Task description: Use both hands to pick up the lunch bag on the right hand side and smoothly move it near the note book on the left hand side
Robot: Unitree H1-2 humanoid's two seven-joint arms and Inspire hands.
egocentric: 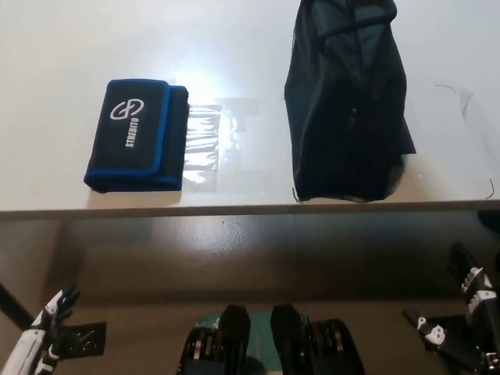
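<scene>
A dark lunch bag (348,101) lies on the white table (234,47), right of centre, its near end close to the front edge. A black case with blue trim and white "STREDITO" lettering (137,134) rests to its left, where the task puts the notebook. My white left hand (45,328) shows at the lower left, below the table edge, fingers apart and holding nothing. At the lower right my black right hand (461,324) is also below the table, fingers spread and empty. Both hands are far from the bag.
A clear plastic sheet (205,144) lies between the case and the bag. The table's front edge (234,209) runs across the middle of the view, with brown floor beneath. A thin dark cord (461,98) lies at the table's right side.
</scene>
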